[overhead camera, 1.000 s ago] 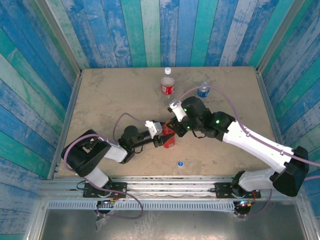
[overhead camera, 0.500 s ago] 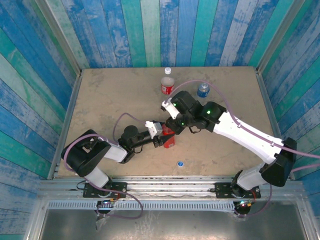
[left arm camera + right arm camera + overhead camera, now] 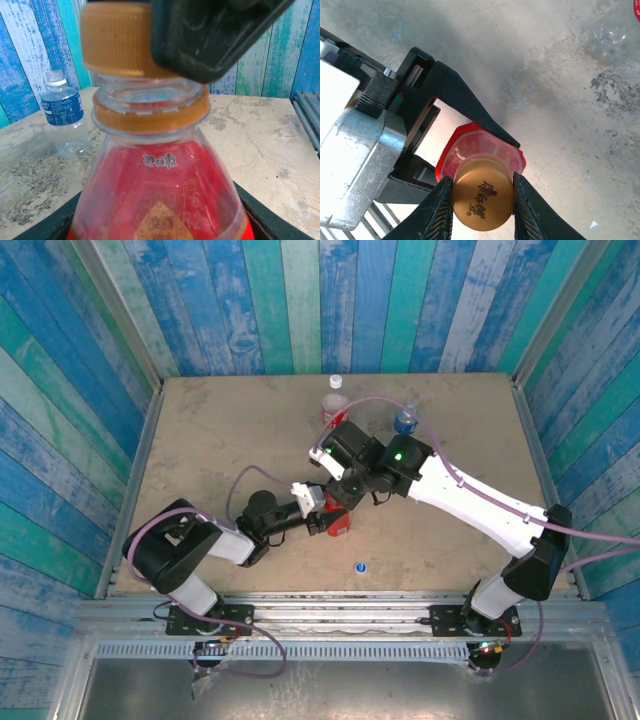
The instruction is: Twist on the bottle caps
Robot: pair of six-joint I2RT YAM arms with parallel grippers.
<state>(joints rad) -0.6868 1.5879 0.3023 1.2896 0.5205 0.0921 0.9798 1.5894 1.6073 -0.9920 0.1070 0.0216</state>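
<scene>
Orange cap [image 3: 481, 196] pinched in R gripper [image 3: 482, 204], sitting atop red bottle [image 3: 160, 200] neck; L gripper [image 3: 470, 155] clamped round bottle body.

Open room lies across the upper left of the table [image 3: 205, 440] and its upper right corner. The left arm [image 3: 215, 542], right arm [image 3: 470, 505] and red bottle [image 3: 340, 526] crowd the centre. Upper centre holds the red-labelled bottle [image 3: 333, 403] and blue-labelled bottle [image 3: 404, 424]; a blue cap [image 3: 360, 566] sits bottom centre.
</scene>
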